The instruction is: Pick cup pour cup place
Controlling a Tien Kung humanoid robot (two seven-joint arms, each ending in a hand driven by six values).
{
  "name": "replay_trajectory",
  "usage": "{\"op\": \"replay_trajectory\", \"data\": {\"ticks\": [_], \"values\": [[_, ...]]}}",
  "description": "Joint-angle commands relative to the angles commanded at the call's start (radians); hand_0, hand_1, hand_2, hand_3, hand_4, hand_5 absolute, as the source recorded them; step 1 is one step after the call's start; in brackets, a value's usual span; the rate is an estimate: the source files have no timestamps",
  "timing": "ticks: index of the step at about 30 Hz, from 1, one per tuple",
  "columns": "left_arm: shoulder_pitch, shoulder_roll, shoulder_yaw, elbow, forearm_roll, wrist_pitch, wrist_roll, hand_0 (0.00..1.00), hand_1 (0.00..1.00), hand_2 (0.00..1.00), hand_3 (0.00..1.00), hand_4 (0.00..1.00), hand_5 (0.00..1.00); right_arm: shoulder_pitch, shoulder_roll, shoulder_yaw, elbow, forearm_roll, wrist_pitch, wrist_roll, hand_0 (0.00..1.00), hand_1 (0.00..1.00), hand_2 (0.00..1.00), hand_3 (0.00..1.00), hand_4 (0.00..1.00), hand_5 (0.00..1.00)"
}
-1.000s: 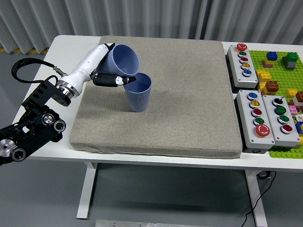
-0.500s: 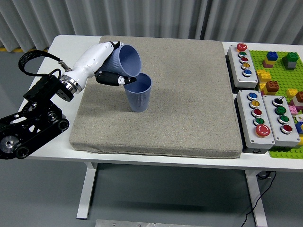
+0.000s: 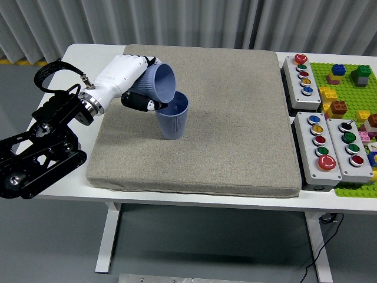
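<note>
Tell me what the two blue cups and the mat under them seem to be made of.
Held cup and standing cup: probably matte plastic, with a uniform blue, faintly ribbed wall and no glassy shine. Mat: seemingly woven fabric over padding, grey-beige, flecked, with soft rounded edges.

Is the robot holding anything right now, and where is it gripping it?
Yes. The left hand holds the tilted blue cup around its side wall, its mouth tipped over the upright blue cup on the mat.
</note>
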Motion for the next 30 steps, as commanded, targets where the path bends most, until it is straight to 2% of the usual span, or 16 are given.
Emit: {"op": "replay_trajectory", "data": {"ticks": [14, 30], "values": [[-0.011, 0.0, 0.005, 0.0, 0.082, -0.031, 0.015, 0.464, 0.472, 0.495, 0.505, 0.782, 0.187, -0.003, 0.0, -0.001, 0.0, 0.002, -0.001, 0.0, 0.642, 0.601, 0.509, 0.58, 0.002, 0.002], [-0.02, 0.001, -0.001, 0.009, 0.117, -0.041, 0.019, 0.466, 0.47, 0.493, 0.505, 0.779, 0.197, 0.002, -0.001, -0.002, 0.0, 0.005, -0.001, 0.001, 0.641, 0.601, 0.509, 0.58, 0.002, 0.002]]}}
